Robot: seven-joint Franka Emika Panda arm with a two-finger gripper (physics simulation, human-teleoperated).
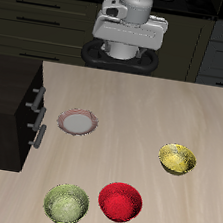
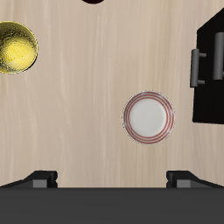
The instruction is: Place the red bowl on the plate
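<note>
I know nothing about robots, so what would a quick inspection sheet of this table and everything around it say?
Surface: pale wooden table, flat and dry-looking.
Job's things: red bowl upright near the front edge, untouched; plate farther back, nothing on it, apart from the bowls.
Clutter: green bowl close beside the red one; yellow bowl on its own.
Pincer: pincer high above the table at the back, open, holding nothing.
Cables: nothing seen.
Surroundings: dark cabinet with handles at the table's side near the plate; dark drawers behind the robot.
</note>
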